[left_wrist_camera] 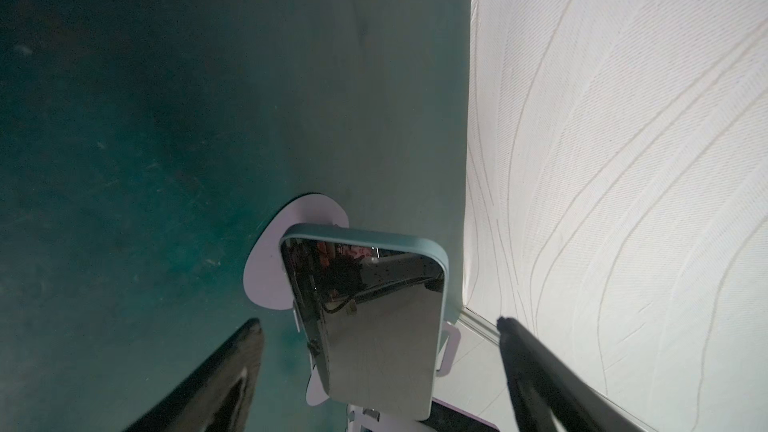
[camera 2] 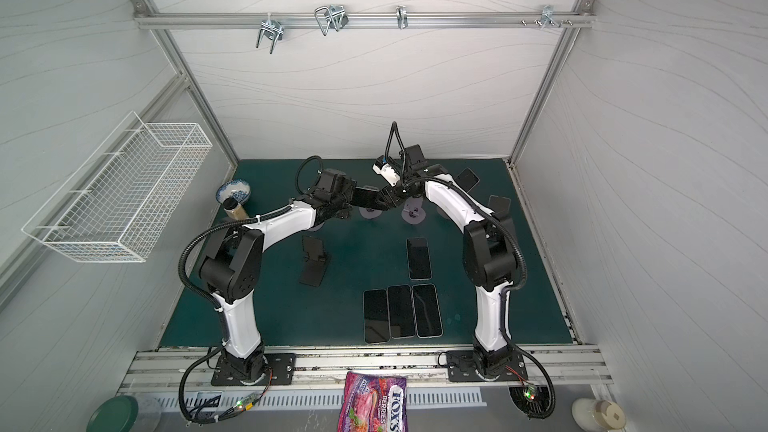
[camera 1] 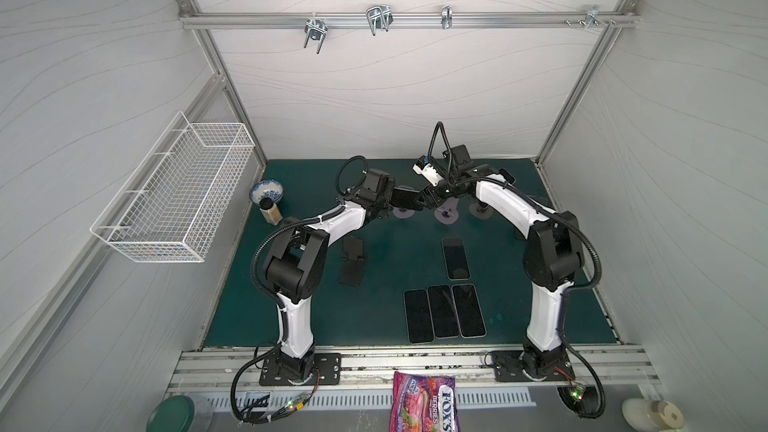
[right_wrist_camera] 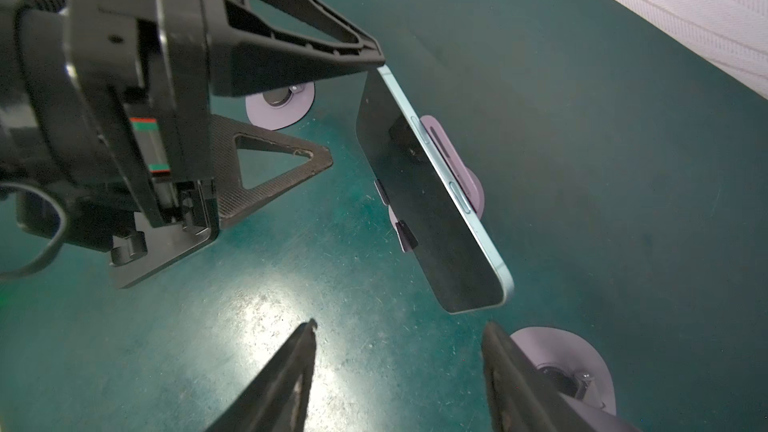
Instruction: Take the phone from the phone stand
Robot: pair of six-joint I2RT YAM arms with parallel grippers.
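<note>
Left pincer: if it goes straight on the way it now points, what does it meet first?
Probably the phone on its lilac stand, right ahead between the open fingers of the left pincer; depth is unclear.

A robotics lab test cell; white textured panels on aluminium framing box in a green counter; a left arm and a right arm stand bolted to a slotted metal rail; a wire basket hangs on the side wall.

Four phones lie flat, and one upright phone makes five in clear view. There is one black stand, one bowl, one jar, one wire basket and one candy bag.
</note>
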